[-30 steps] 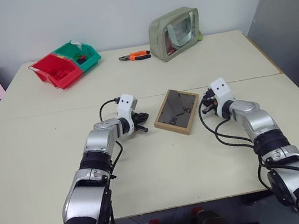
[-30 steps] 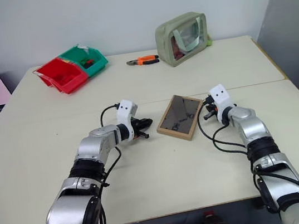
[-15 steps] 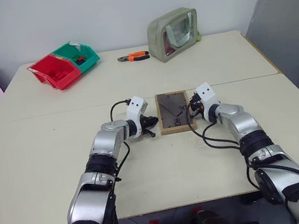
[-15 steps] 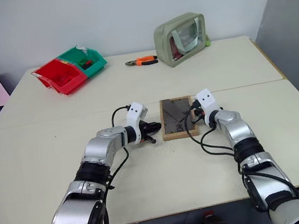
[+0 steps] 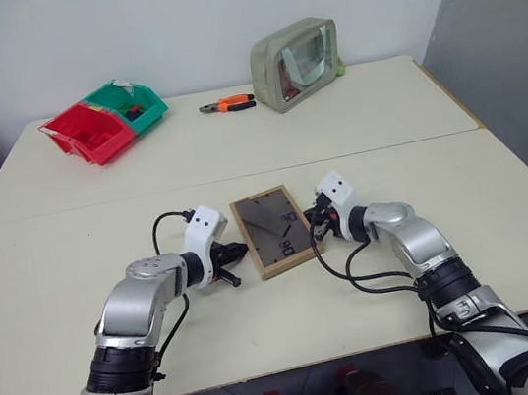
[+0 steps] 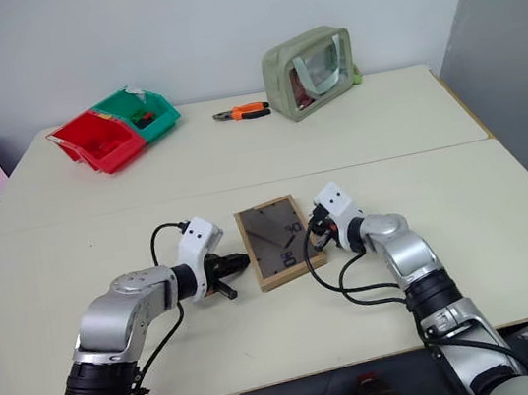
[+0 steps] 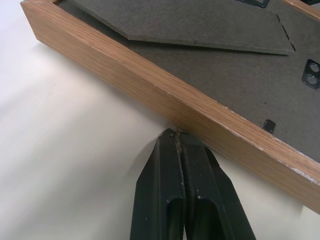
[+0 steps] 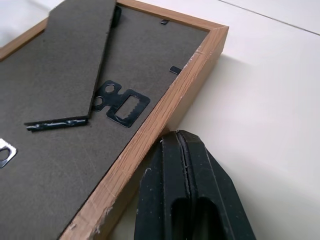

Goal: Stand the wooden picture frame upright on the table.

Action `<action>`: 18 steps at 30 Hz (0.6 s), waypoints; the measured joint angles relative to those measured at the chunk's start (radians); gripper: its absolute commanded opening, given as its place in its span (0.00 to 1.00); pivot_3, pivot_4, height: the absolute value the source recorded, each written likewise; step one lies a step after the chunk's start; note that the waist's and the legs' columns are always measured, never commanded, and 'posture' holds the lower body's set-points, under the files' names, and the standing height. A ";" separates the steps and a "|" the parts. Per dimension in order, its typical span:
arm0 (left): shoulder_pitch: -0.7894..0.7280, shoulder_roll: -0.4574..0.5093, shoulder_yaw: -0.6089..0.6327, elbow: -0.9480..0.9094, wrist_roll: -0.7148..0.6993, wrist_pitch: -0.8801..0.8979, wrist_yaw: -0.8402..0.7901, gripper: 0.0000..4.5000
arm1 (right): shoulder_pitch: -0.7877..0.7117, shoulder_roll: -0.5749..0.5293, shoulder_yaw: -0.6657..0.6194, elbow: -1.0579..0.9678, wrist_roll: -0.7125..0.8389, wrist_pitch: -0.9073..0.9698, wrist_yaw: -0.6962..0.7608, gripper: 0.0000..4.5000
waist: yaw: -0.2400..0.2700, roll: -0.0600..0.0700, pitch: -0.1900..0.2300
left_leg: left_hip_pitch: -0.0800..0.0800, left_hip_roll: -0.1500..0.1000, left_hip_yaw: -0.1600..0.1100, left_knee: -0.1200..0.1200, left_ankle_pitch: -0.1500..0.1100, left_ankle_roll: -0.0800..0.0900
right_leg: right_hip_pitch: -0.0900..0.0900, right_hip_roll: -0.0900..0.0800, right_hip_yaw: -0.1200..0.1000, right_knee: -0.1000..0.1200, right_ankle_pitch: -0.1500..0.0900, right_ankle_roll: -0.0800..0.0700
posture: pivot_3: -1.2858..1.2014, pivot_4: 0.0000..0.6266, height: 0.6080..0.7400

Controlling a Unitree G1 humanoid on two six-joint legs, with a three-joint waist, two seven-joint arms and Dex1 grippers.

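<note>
At table (image 5: 78,285) rear, red bin (image 5: 86,135) and green bin (image 5: 129,103) hold small parts; picture frame (image 5: 271,231) lies back-up between closed-fingered left gripper (image 5: 233,255) and right gripper (image 5: 313,222).

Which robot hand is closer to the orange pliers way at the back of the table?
The right gripper, though only slightly. It sits at the wooden picture frame's right edge, below and right of the orange pliers. The left gripper sits at the frame's left edge, lower down.

Cream table (image 5: 83,314), seam across, wooden picture frame (image 5: 272,231) face down, bins (image 5: 105,121), pliers (image 5: 226,105), pouch (image 5: 293,50)
</note>
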State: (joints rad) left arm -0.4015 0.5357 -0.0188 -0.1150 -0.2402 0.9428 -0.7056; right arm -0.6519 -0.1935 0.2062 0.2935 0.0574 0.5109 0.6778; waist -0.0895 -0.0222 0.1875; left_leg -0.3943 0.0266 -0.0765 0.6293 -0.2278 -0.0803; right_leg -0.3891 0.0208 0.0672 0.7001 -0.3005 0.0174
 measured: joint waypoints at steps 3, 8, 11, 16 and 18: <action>0.066 0.044 0.037 -0.059 -0.020 0.011 0.007 0.00 | 0.026 0.000 0.027 -0.059 0.010 0.024 0.040 0.00 | -0.005 0.000 0.000 | 0.002 0.001 0.001 -0.001 0.000 0.000 | 0.000 0.001 0.001 0.000 0.000 0.000 | 0.52 0.24 1.00; 0.111 0.065 0.069 -0.089 -0.035 0.015 0.035 0.00 | 0.038 0.028 0.043 -0.082 0.014 0.050 0.036 0.00 | -0.002 0.000 0.000 | 0.002 0.002 0.000 -0.001 0.000 0.000 | 0.000 0.002 0.001 0.000 0.000 0.000 | 0.52 0.24 1.00; 0.114 0.071 0.074 -0.090 -0.040 0.017 0.043 0.00 | 0.047 0.034 0.046 -0.098 0.014 0.063 0.036 0.00 | -0.001 0.000 0.000 | 0.002 0.001 0.000 -0.001 0.000 0.000 | 0.000 0.002 0.001 0.000 0.000 0.000 | 0.52 0.24 1.00; 0.115 0.102 0.074 -0.079 -0.047 0.009 0.040 0.00 | 0.050 0.027 0.054 -0.119 0.019 0.071 0.043 0.00 | -0.001 0.000 0.000 | 0.002 0.002 0.000 -0.001 0.000 0.000 | 0.000 0.002 0.001 0.000 0.000 0.000 | 0.52 0.24 1.00; 0.116 0.136 0.071 -0.068 -0.048 -0.005 0.034 0.00 | 0.050 0.013 0.058 -0.123 0.015 0.059 0.044 0.00 | -0.001 0.000 0.000 | 0.002 0.002 0.000 -0.001 0.000 0.000 | 0.000 0.002 0.001 0.000 0.000 0.000 | 0.52 0.24 1.00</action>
State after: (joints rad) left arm -0.2851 0.6719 0.0521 -0.1825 -0.2881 0.9374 -0.6719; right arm -0.6021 -0.1805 0.2641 0.1705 0.0728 0.5701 0.7221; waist -0.0902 -0.0223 0.1874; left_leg -0.3925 0.0282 -0.0763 0.6282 -0.2278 -0.0804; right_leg -0.3890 0.0227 0.0682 0.7002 -0.3006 0.0171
